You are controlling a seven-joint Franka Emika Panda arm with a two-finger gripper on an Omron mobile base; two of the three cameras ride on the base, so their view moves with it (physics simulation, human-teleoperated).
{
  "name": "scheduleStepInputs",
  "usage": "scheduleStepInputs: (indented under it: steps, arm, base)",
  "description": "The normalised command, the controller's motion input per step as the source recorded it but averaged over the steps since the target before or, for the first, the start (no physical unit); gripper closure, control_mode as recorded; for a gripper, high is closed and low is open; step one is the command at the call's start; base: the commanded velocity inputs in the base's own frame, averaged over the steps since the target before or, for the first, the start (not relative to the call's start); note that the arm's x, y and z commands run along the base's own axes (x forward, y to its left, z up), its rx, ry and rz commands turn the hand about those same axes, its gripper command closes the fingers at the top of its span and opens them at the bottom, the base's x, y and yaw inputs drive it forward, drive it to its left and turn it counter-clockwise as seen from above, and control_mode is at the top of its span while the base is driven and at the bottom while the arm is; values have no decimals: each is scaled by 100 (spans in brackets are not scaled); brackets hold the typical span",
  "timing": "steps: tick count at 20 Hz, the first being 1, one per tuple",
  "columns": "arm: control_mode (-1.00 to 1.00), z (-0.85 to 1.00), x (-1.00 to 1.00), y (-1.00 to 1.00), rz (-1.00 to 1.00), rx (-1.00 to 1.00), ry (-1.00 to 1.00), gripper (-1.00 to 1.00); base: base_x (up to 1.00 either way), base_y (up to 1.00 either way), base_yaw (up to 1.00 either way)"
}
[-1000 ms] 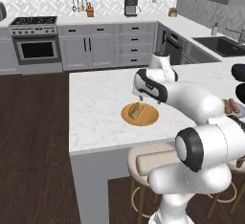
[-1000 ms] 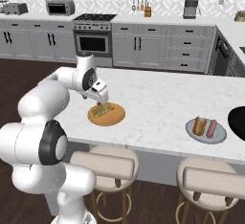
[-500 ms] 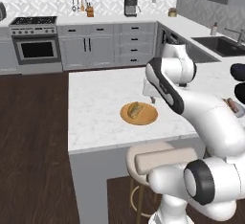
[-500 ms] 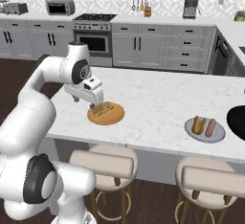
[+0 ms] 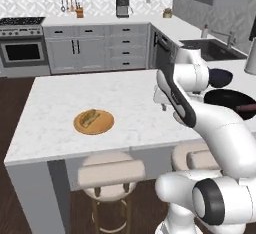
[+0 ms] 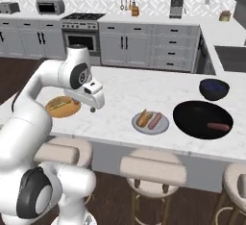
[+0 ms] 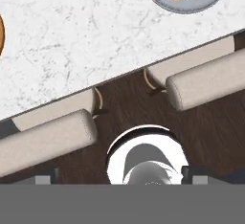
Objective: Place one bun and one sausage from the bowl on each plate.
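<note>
Since half a second ago the base has rolled along the island and the whole scene has slid sideways in both base views, while the arm has lifted off the wooden plate (image 5: pixel 94 122) and swung toward the grey plate (image 6: pixel 150 122). Its gripper (image 6: pixel 92 109) now hangs over bare marble, with the wooden plate just beside it on one side and the grey plate near on the other. From the right base view the fingers look set wide apart with nothing between them, though the view is too small to be sure, and in the hand view only the two dark finger tips (image 7: pixel 46 175) at the lower corners show, set far apart at the frame's edge, so they are open. On the wooden plate lies a bun with no sausage in it. The grey plate, at the top of the hand view, well beyond the fingers, carries a bun (image 6: pixel 144 118) and a sausage (image 6: pixel 154 120) side by side, with a small gap between them. Farther from the fingers than the grey plate sits the wide black bowl (image 6: pixel 191 121), with one sausage (image 6: pixel 219 127) left inside near its rim. A smaller dark blue bowl (image 6: pixel 214 88) stands behind the black one. Above the fingers in the hand view, the counter edge gives way to two padded bar stools (image 7: pixel 210 76) over dark wooden floor.
</note>
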Motion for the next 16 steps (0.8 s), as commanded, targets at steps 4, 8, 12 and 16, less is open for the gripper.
scheduleStepInputs:
  steps: [4, 8, 12, 16]
  arm:
    - [100, 0, 0, 0, 0, 0, 0, -100]
    - [100, 0, 0, 0, 0, 0, 0, -100]
    - [100, 0, 0, 0, 0, 0, 0, -100]
    - [100, 0, 0, 0, 0, 0, 0, -100]
  base:
    - [12, -100, 8]
    - [33, -100, 8]
    - [57, -100, 7]
    - [50, -100, 6]
